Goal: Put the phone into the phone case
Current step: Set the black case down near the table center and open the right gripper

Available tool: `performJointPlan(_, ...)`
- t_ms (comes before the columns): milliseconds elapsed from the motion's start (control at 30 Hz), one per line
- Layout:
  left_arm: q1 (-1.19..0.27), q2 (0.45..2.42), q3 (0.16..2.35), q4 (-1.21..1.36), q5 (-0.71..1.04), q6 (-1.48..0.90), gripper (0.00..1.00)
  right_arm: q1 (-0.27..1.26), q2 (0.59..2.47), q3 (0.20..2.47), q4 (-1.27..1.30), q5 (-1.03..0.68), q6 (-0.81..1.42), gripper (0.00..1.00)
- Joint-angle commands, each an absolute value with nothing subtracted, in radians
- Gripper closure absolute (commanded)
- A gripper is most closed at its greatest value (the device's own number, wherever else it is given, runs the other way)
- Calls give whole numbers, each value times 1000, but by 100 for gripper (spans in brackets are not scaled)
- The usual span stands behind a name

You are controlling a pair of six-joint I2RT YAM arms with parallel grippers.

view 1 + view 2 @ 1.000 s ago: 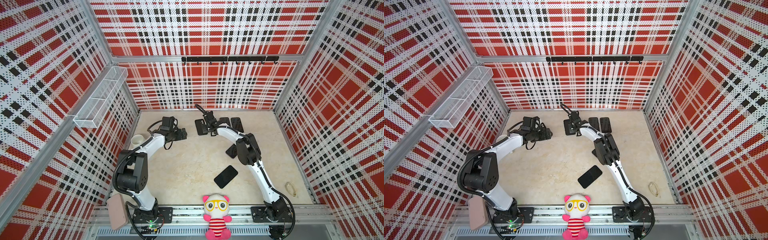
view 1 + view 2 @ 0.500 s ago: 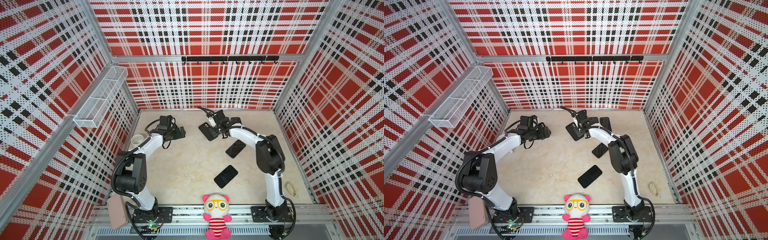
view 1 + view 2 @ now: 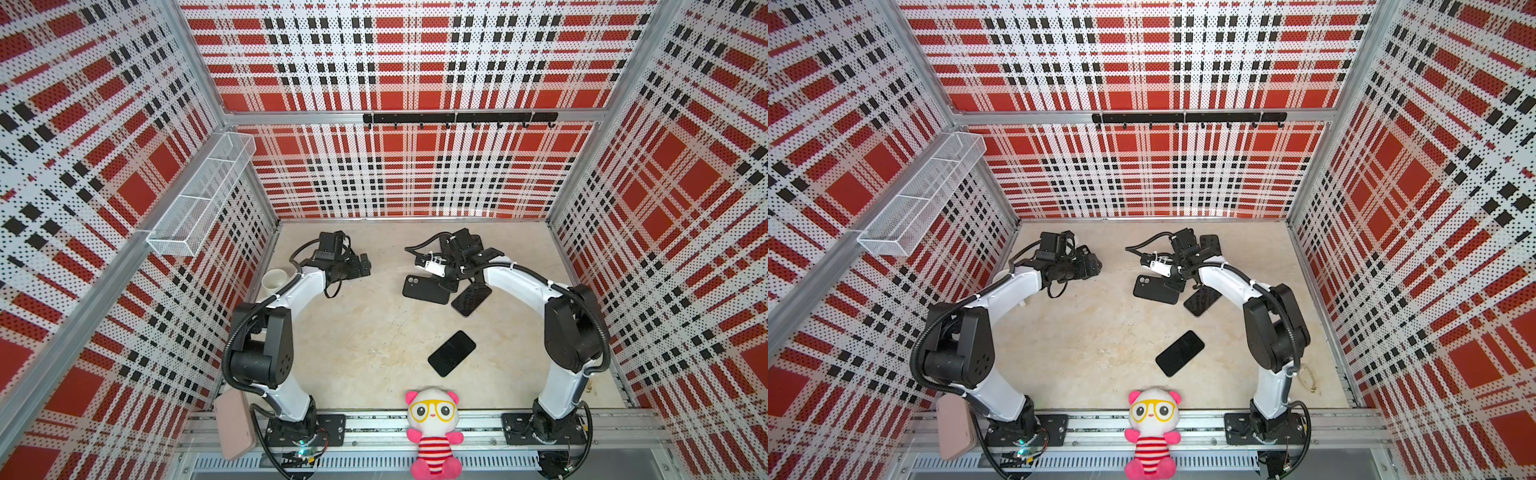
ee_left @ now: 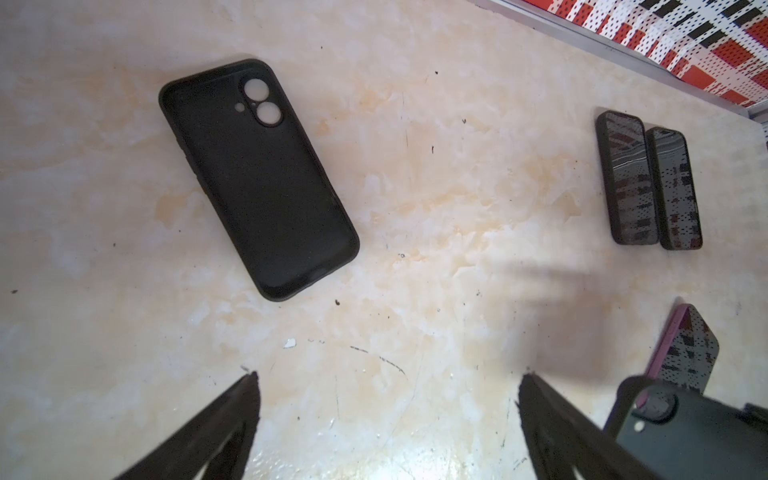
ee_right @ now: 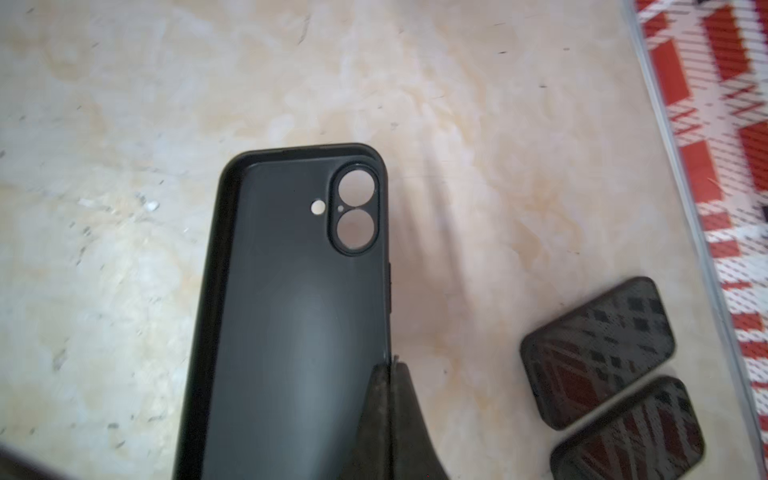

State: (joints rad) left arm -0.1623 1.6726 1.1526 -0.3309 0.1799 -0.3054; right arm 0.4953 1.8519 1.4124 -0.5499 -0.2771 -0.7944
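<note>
**Top views.**
- Phone case [image 3: 424, 289]: black, empty, open side up, at the back centre of the worktop [image 3: 374, 332]. The right jaws are closed on the end nearest the right arm [image 3: 524, 283].
- Loose phone [image 3: 471, 299]: screen up, just beside that same end.
- Second phone [image 3: 451, 353]: well apart, nearer the plush toy [image 3: 434, 428].
- Two further phones [image 3: 1209, 245]: by the back wall, partly behind the right wrist.
- Left jaws: spread wide and empty, over the left back of the worktop. A second case [image 3: 1082, 250] shows just behind them.

**Left wrist.**
- Second case [image 4: 257, 178]: flat, empty, nothing touching it. The jaws stand wide apart with bare worktop between them.
- Two further phones [image 4: 627, 178]: side by side, a narrow gap between them.
- Purple-edged phone [image 4: 685, 353]: at the frame edge, probably the loose phone.

**Right wrist.**
- Jaws pinched tight on one side wall of the phone case [image 5: 291, 311]. The inside is bare, and the worktop shows through the camera holes.

**Status.**
- Done: the case is gripped.
- Left, as I judge it: a phone must be fetched, lined up and pressed in. Neither empty case holds a phone.

**Change from a second ago.**
- The phone case has been drawn forward, to beside the loose phone.
- The right arm's elbow has swung from the centre out to the right, uncovering that phone.
- The left arm [image 3: 299, 291] and the second phone are about where they were.
</note>
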Motion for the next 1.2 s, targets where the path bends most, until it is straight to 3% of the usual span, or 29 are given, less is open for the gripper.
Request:
performJointPlan(0, -152, 1638, 1170, -334, 189, -287, 2, 497, 1898, 1440, -585, -405, -984, 100)
performJointPlan(433, -153, 1658, 1169, -334, 196, -285, 2, 496, 2026, 1445, -554, -383, -960, 100)
performJointPlan(500, -153, 1657, 1169, -334, 193, -285, 2, 496, 2030, 1446, -553, -378, -958, 96)
performJointPlan(567, -153, 1657, 1168, -334, 194, -284, 2, 495, 2034, 1452, -560, -380, -947, 86)
performJointPlan(667, -155, 1656, 1170, -334, 195, -285, 2, 491, 2035, 1462, -587, -393, -945, 61)
performJointPlan(767, -156, 1656, 1169, -334, 196, -283, 2, 491, 2020, 1465, -591, -389, -940, 48)
performJointPlan(1000, -162, 1651, 1168, -334, 190, -280, 2, 484, 1961, 1481, -586, -383, -837, 33)
performJointPlan(1167, -180, 1641, 1169, -337, 177, -260, 2, 484, 1891, 1498, -612, -370, -641, 8)
